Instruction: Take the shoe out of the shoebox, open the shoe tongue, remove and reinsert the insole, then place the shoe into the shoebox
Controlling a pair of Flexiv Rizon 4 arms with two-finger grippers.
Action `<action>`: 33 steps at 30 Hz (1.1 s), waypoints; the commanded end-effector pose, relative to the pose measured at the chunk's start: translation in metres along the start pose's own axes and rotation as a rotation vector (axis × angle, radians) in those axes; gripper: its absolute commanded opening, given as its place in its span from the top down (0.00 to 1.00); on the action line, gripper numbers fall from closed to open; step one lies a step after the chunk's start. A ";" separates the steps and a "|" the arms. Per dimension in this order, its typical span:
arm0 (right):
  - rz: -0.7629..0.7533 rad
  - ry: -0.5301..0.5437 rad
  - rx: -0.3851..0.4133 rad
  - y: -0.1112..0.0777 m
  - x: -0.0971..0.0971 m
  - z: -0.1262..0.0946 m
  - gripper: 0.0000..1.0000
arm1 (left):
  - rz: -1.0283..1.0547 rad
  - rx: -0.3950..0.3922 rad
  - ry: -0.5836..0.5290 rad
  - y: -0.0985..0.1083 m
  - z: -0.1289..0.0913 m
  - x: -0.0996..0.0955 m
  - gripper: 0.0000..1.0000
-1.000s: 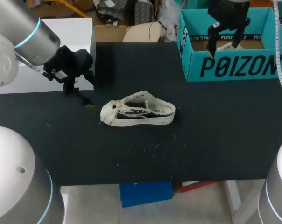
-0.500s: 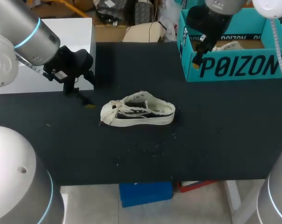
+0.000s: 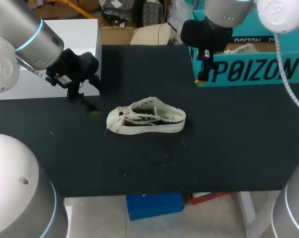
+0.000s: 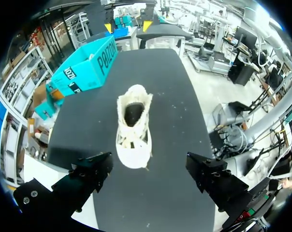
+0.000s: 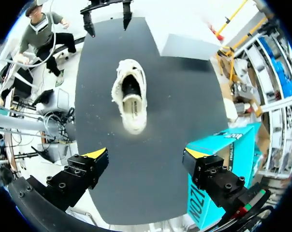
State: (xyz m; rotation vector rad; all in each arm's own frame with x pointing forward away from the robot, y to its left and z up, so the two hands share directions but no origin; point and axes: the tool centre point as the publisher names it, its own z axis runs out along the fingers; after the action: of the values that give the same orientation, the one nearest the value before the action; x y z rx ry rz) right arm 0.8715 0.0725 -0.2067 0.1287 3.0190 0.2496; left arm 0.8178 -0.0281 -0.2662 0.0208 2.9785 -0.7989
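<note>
Right gripper: the right gripper [image 3: 203, 75] hangs over the black table [image 3: 228, 144] with its yellow-tipped fingers spread apart and nothing between them; the right wrist view [image 5: 146, 157] shows the same gap.
Right gripper's place: just beside the front-left corner of the shoebox, at about 1 o'clock from the shoe and well apart from it.
Left gripper: the left gripper [image 3: 85, 103] is well above the table, jaws apart and empty, as its own wrist view [image 4: 150, 166] also shows.
Left gripper's place: at about 10 o'clock from the shoe, near it but not touching.
Shoe: the cream canvas low-top shoe with a dark inside [image 3: 147, 119] stands on its sole near the middle of the table, outside the box.
Shoe's lie: toe at 9 o'clock, heel at 3 o'clock in the head view; loose laces trail at the toe.
Shoe [image 4: 134, 125] [image 5: 130, 94] from the wrists: toe towards the left gripper, heel towards the right gripper, ahead of both.
Shoebox: the open teal cardboard shoebox [image 3: 253, 69] sits at 2 o'clock from the shoe, at the table's far right [image 4: 85, 70] [image 5: 223, 140].
Inside the box: a pale item [image 3: 241, 48], too hidden to identify.
</note>
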 end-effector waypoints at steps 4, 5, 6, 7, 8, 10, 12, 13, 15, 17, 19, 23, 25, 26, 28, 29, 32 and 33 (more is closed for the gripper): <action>-0.577 0.070 -0.176 -0.007 0.000 0.001 0.00 | 0.003 0.003 -0.002 0.001 0.001 0.000 0.00; -0.577 0.070 -0.176 -0.007 0.000 0.001 0.00 | 0.003 0.003 -0.002 0.001 0.001 0.000 0.00; -0.577 0.070 -0.176 -0.007 0.000 0.001 0.00 | 0.003 0.003 -0.002 0.001 0.001 0.000 0.00; -0.577 0.070 -0.176 -0.007 0.000 0.001 0.00 | 0.003 0.003 -0.002 0.001 0.001 0.000 0.00; -0.560 0.066 -0.200 -0.011 0.007 0.009 0.00 | 0.003 0.003 -0.002 0.001 0.001 0.000 0.00; -0.499 0.037 -0.253 -0.018 0.017 0.024 0.00 | 0.003 0.003 -0.002 0.001 0.001 0.000 0.00; -0.452 0.006 -0.285 -0.021 0.024 0.035 0.00 | 0.003 0.003 -0.002 0.001 0.001 0.000 0.00; -0.435 -0.007 -0.293 -0.021 0.028 0.040 0.00 | 0.003 0.003 -0.002 0.001 0.001 0.000 0.00; -0.399 -0.046 -0.314 -0.019 0.033 0.049 0.00 | 0.003 0.003 -0.002 0.001 0.001 0.000 0.00; -0.356 -0.080 -0.335 -0.018 0.037 0.058 0.00 | 0.003 0.003 -0.002 0.001 0.001 0.000 0.00; -0.323 -0.080 -0.366 -0.016 0.041 0.068 0.00 | 0.003 0.003 -0.002 0.001 0.001 0.000 0.00; -0.249 -0.095 -0.417 -0.013 0.042 0.083 0.00 | 0.003 0.003 -0.002 0.001 0.001 0.000 0.00; -0.224 -0.086 -0.430 -0.010 0.042 0.092 0.00 | 0.003 0.003 -0.002 0.001 0.001 0.000 0.00; -0.217 -0.083 -0.439 -0.009 0.041 0.095 0.00 | 0.003 0.003 -0.002 0.001 0.001 0.000 0.00; -0.199 -0.075 -0.456 -0.005 0.040 0.104 0.00 | 0.003 0.003 -0.002 0.001 0.001 0.000 0.00; -0.197 -0.069 -0.461 -0.003 0.040 0.108 0.00 | 0.003 0.003 -0.002 0.001 0.001 0.000 0.00; -0.184 -0.044 -0.484 0.002 0.039 0.121 0.00 | 0.003 0.003 -0.002 0.001 0.001 0.000 0.00; -0.175 -0.038 -0.492 0.003 0.038 0.126 0.00 | 0.003 0.003 -0.002 0.001 0.001 0.000 0.00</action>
State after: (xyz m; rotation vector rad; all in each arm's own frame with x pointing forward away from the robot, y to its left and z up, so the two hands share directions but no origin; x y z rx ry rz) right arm 0.8387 0.0895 -0.3179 -0.1664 2.8131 0.8727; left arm 0.8180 -0.0280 -0.2659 0.0211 2.9795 -0.7982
